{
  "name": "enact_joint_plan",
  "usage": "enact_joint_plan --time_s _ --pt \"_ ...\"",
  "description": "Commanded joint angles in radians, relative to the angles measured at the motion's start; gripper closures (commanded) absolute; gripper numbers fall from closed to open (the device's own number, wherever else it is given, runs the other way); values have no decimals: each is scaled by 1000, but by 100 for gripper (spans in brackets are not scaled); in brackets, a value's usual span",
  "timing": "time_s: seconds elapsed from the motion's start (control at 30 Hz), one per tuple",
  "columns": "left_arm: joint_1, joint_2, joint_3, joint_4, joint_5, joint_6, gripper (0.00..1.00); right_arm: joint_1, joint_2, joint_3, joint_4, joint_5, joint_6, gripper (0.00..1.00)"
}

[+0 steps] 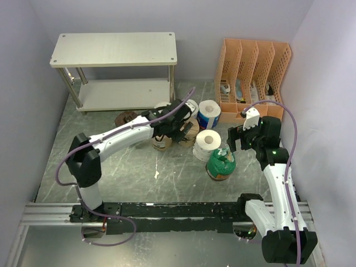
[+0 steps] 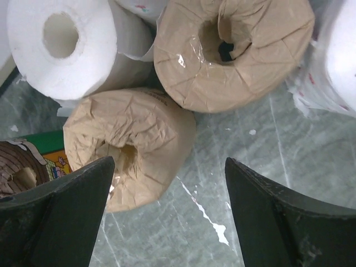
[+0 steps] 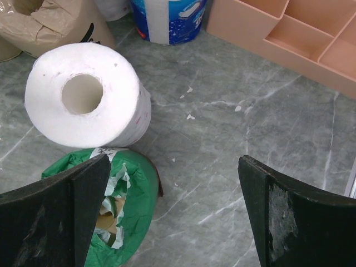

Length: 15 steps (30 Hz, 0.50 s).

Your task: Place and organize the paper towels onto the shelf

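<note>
At the left gripper (image 2: 168, 161): jaws wide open, nothing gripped, low over the grey marbled table (image 2: 267, 183). Directly below, toward the finger on the left of the wrist view, a tan paper-wrapped roll with a crumpled end (image 2: 133, 150), partly inside the gap. Contact with that finger impossible to judge. Just ahead of the fingertips, a second tan roll under glossy film (image 2: 239, 61), touching the first. Ahead and to the left, a bare white roll with an open core (image 2: 61, 44), close against the first tan roll. At the far right edge, a white roll in printed plastic wrap (image 2: 339, 61). Beside the left-hand finger, a brown-printed roll (image 2: 16, 167), mostly cut off by the frame.

At the right gripper (image 3: 173, 161): jaws likewise spread wide, nothing held, bare table below the gap. By the finger on the left of its view, a green-wrapped roll with torn wrap at the core (image 3: 133, 206), partly hidden under that finger. Just beyond and touching it, an upright white roll with a wide hollow core (image 3: 83, 94). Farther ahead, a blue-printed roll (image 3: 167, 19), and to the right of that, the orange slotted file organizer (image 3: 289, 39).

Well beyond the left gripper, at the back of the table by the wall, the low two-tier shelf of pale boards on silver tube legs (image 1: 114, 50). All visible paper towels down on the table, clustered in front of the shelf and around both grippers.
</note>
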Motion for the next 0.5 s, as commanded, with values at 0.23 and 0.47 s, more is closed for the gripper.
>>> enact_joint_plan --time_s 0.23,0.47 --pt "-75 109 52 -20 -187 17 15 -9 -2 -11 26 8 -6 0" --pt "-111 118 42 -45 -271 -3 19 -9 3 -13 25 7 -7 0"
